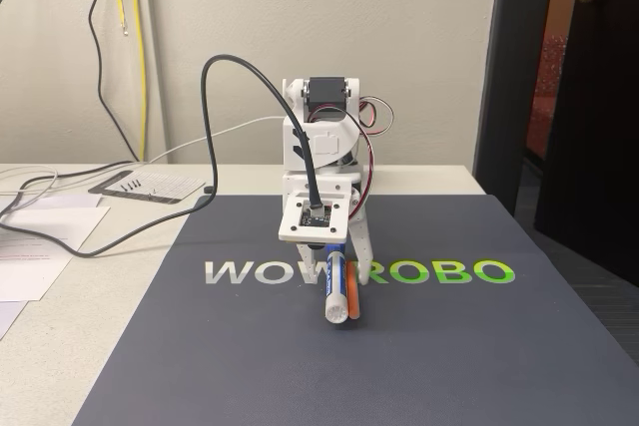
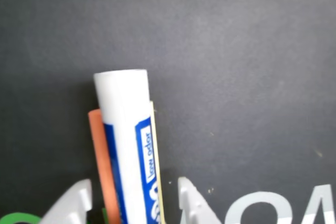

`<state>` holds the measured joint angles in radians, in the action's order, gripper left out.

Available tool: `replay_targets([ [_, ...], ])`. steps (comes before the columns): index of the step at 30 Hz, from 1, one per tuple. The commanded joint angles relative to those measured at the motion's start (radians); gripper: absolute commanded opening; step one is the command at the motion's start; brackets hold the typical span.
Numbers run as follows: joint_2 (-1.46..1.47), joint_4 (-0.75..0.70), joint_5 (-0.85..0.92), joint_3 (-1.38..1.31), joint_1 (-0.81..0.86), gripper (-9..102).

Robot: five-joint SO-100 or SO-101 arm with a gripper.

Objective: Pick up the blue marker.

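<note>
Fixed view faces arm frontally; wrist view looks down close on mat [image 2: 236,51].

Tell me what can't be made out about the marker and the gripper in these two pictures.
- Blue marker: its cap end runs off the wrist view's bottom edge; in the fixed view the gripper covers it.
- Orange stick: mostly hidden behind the marker, so its length is unclear.
- Fingertips: cut by the bottom edge; contact with the marker isn't visible.
- Label text: mostly too blurred to read.

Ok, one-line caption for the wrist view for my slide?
Blue marker and orange stick side by side between the gripper fingers, above the dark mat.
</note>
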<state>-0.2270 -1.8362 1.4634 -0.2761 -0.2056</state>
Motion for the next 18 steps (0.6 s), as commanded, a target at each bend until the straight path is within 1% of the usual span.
replay_targets([
  [1,-0.014,-0.025,0.008,-0.041,-0.012,15],
  [12,-0.009,-0.037,0.021,-0.041,-0.017,3],
  [15,-0.012,-0.040,0.018,-0.041,-0.020,0],
  [18,-0.018,-0.041,0.015,-0.041,-0.020,0],
])
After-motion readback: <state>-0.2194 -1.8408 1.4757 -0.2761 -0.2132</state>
